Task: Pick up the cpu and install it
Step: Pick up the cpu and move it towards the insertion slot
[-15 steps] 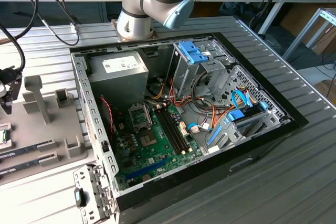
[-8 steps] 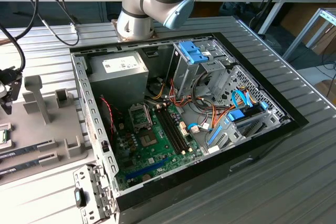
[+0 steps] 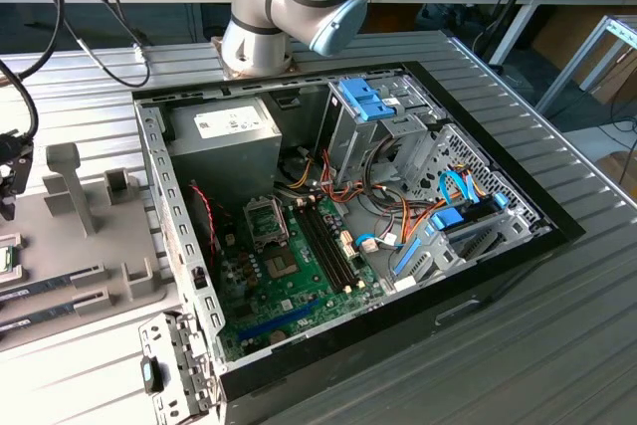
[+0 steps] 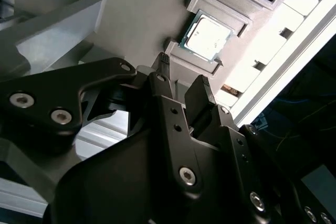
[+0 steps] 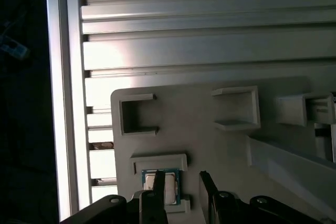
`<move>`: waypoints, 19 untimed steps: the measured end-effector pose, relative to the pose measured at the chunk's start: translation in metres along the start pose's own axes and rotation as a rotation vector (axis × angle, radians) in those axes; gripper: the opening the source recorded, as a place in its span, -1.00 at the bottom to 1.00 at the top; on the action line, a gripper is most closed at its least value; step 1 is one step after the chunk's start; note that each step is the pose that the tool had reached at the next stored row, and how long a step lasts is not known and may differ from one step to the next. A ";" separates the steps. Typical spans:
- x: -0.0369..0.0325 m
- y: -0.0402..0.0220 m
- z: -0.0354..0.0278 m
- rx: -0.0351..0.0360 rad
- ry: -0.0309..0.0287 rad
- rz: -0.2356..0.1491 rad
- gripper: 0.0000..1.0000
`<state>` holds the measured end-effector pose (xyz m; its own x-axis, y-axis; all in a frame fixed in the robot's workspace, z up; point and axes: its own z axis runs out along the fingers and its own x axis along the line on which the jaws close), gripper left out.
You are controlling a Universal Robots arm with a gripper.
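Cpu [image 4: 206,39], small sq chip w/ silver-grey top & thin green rim, is lying flat, top up, sitting in raised sq pocket [image 4: 218,4] of grey plate.

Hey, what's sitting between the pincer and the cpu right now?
In the second wrist view, only the raised rim of the grey holder lies between the open pincer and the cpu; no other object is there.
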<state>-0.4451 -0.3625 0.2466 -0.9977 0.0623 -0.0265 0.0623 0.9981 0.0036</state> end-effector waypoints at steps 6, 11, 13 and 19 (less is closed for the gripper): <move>0.0020 -0.0007 0.0069 -0.0015 0.0008 -0.064 -0.22; 0.0110 -0.0079 0.0114 -0.0019 0.0005 -0.073 -0.22; 0.0111 -0.0110 0.0133 -0.0021 0.0005 -0.078 -0.22; 0.0111 -0.0116 0.0135 -0.0020 0.0006 -0.078 -0.22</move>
<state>-0.4566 -0.3734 0.2327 -0.9995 -0.0154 -0.0262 -0.0155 0.9999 0.0036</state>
